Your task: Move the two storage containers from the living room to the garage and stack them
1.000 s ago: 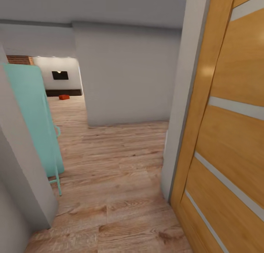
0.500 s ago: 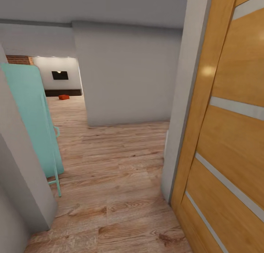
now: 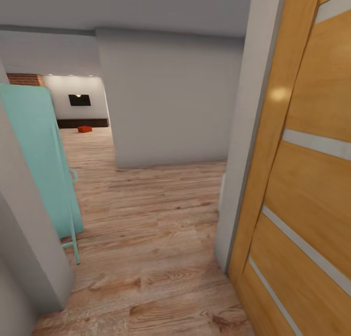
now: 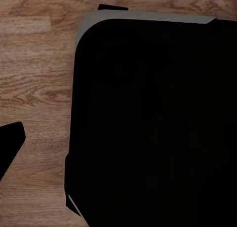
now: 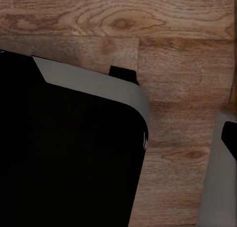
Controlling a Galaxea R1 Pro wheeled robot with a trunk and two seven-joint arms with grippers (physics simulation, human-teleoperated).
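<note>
Wood-plank floor (image 3: 146,219); orange-red container (image 3: 85,129) far back.

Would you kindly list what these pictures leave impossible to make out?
- Storage container, head view: too small and distant to show walls or contents; a second one cannot be made out.
- Living room, head view: mostly hidden by the grey wall and teal board.
- Both wrist views: a black body blocks the view; gripper states cannot be told.

light: even, soft; glare: spot on wooden door (image 3: 279,94); far room brighter; wrist views: dark, slightly blurred
</note>
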